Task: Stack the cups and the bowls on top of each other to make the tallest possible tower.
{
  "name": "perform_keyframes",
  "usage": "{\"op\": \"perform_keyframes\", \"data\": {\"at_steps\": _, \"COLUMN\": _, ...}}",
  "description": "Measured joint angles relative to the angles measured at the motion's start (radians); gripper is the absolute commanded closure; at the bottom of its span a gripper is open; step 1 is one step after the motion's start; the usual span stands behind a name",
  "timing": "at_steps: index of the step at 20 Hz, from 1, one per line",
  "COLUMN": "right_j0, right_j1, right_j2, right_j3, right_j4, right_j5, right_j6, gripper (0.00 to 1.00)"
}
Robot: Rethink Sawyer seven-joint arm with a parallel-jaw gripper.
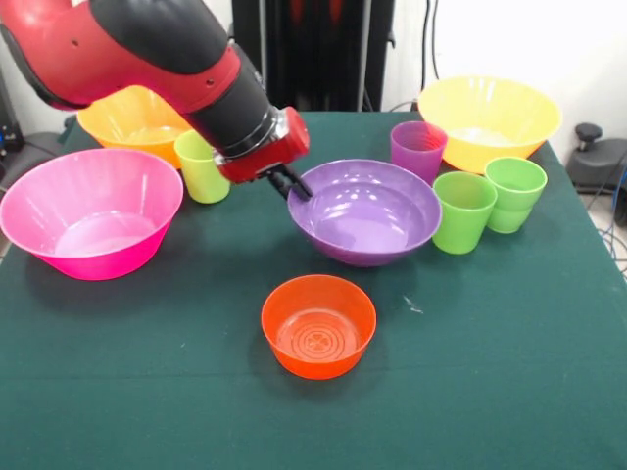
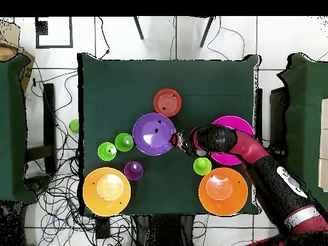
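Note:
The medium purple bowl (image 1: 367,211) is held just above mid-table and also shows in the overhead view (image 2: 154,133). My gripper (image 1: 296,186) is at its left rim, shown in the overhead view (image 2: 174,138) at the bowl's right edge. The small orange bowl (image 1: 318,325) sits alone in front of it (image 2: 167,102). The yellow-green cup (image 1: 203,166) stands behind my arm (image 2: 202,166). Two green cups (image 1: 463,211) (image 1: 514,193) and the purple cup (image 1: 418,147) stand right of the purple bowl. Nothing is stacked.
The big pink bowl (image 1: 93,211) is at the left, partly under my arm in the overhead view (image 2: 234,120). Two orange-yellow bowls (image 1: 132,117) (image 1: 490,117) stand at the back corners. A small green round thing (image 2: 74,125) lies off the table's side.

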Motion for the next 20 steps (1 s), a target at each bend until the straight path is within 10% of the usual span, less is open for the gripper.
{"op": "perform_keyframes", "data": {"at_steps": 20, "right_j0": 0.092, "right_j1": 0.013, "right_j2": -0.075, "right_j3": 0.023, "right_j4": 0.211, "right_j5": 0.035, "right_j6": 0.153, "gripper": 1.0}}
